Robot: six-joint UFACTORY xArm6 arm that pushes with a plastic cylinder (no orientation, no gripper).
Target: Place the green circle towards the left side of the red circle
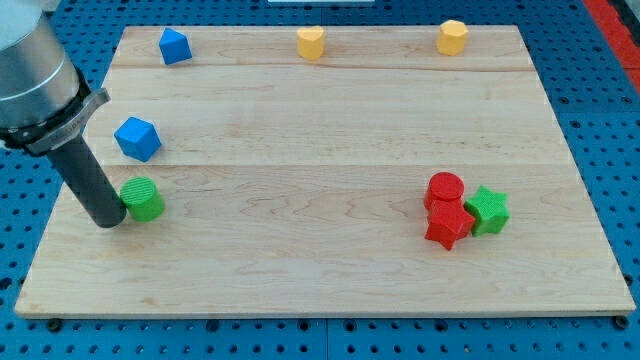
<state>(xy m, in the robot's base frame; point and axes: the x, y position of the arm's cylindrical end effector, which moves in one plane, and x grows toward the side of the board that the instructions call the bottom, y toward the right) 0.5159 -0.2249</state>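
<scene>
The green circle (143, 198) sits on the wooden board near the view's left edge. My tip (108, 221) rests on the board right against the green circle's left side. The red circle (445, 189) stands far off at the view's right, with a red star (448, 224) just below it and a green star (488, 210) touching at its right.
A blue cube (137, 138) lies just above the green circle. A blue block (175, 46) sits at the top left. A yellow heart-like block (311, 43) and a yellow hexagon (452, 37) lie along the top edge. The board's left edge (62, 200) is close to my tip.
</scene>
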